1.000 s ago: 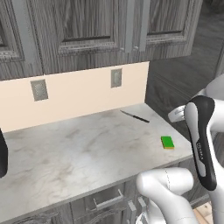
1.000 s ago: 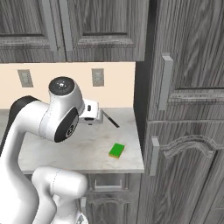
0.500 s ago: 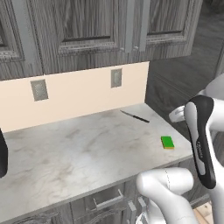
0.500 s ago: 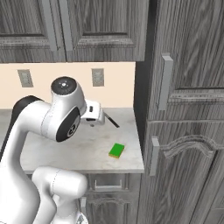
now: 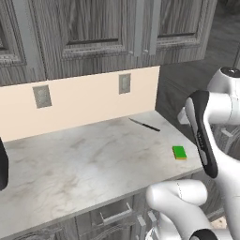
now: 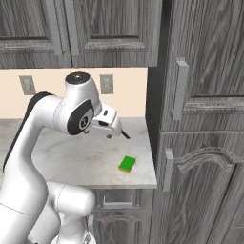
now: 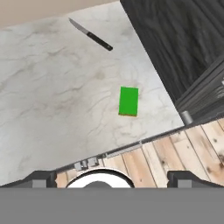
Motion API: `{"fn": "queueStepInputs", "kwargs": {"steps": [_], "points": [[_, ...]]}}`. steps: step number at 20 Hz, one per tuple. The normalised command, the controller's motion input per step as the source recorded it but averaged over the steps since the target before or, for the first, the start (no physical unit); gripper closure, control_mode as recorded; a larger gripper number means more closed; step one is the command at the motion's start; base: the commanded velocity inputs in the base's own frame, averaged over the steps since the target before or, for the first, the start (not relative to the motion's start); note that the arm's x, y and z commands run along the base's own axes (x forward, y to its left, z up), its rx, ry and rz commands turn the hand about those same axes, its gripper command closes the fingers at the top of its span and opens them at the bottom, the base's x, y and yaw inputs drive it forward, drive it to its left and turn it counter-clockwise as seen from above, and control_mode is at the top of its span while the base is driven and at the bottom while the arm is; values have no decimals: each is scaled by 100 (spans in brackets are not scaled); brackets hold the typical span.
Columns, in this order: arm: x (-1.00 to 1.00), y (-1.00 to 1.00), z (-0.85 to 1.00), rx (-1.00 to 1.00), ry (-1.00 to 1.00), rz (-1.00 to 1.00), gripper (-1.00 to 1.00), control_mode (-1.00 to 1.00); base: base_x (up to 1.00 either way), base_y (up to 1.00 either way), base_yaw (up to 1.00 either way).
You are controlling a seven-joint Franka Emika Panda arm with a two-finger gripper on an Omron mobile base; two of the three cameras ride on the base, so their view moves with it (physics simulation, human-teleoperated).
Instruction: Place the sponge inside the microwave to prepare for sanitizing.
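Note:
The sponge lies flat, green side up, near the right front corner of the marble counter. In the hand view the sponge sits a little above centre, well ahead of my gripper. The gripper is open, its two fingertips stand far apart, and nothing is between them. It hovers high above the counter's front edge, clear of the sponge. The microwave is out of view.
A black-handled knife lies at the back right of the counter. A tall dark cabinet walls off the counter's right end. Wall cabinets hang above. Wooden floor lies below the front edge.
The arm's upper joint has shifted slightly up and to the right in the right base view. The sponge and knife have not moved, and the gripper stays open.

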Motion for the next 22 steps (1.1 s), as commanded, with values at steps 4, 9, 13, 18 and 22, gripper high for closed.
{"fn": "queueStepInputs", "kwargs": {"steps": [4, 9, 13, 18, 22], "points": [[17, -5, -19, 0, 4, -12, -100, -100, 0, 0, 0], [17, -9, -25, 2, 1, -10, -100, -100, 0, 0, 0], [6, -14, -29, 5, 0, -1, -100, -100, 0, 0, 0], [18, -14, -22, 3, 0, 0, -100, -100, 0, 0, 0], [27, -5, -21, 0, 0, 0, -100, -100, 0, 0, 0]]}}
